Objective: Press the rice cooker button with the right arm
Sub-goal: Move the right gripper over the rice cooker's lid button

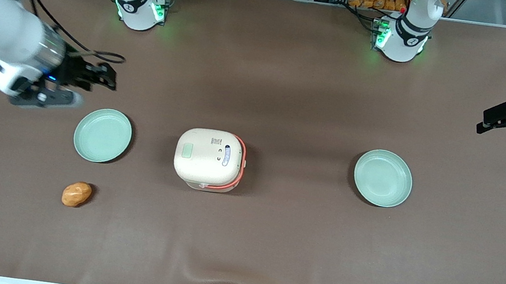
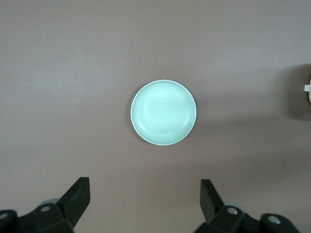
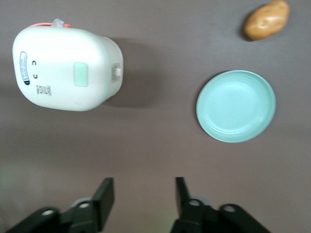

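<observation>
— Where's the cooker (image 1: 209, 158)?
— Mid-bench, upright, lid shut. It's a cream-white rounded square with a coral-red band along the edge toward the parked arm's end and a pale green button on top, toward the working arm's end.
— And the right arm (image 1: 4, 6)?
— White, with a dark joint, raised over its own end of the bench. Its black gripper (image 1: 100, 75) hangs well apart from the cooker, farther from the front camera, fingers (image 3: 105, 194) parted and holding nothing.
</observation>
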### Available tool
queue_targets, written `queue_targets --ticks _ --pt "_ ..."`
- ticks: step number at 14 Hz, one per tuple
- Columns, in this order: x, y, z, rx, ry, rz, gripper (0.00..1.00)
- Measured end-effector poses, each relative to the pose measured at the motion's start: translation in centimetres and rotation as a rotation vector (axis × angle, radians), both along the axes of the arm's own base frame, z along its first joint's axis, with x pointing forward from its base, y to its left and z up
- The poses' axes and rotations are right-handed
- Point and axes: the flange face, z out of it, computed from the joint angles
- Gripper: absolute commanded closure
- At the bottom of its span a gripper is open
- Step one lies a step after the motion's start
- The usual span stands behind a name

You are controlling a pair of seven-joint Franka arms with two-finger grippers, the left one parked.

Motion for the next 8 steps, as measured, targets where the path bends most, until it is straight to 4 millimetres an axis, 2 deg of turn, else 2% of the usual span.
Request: queue_targets --ticks 2,6,8 --pt "0.7 3.0 -1.9 0.003 -0.018 -0.001 0.84" --pt "1.5 9.7 -6.2 0.014 -0.058 -0.01 0.87" --pt "1.7 12.0 -8.2 0.007 -0.069 -0.041 0.87"
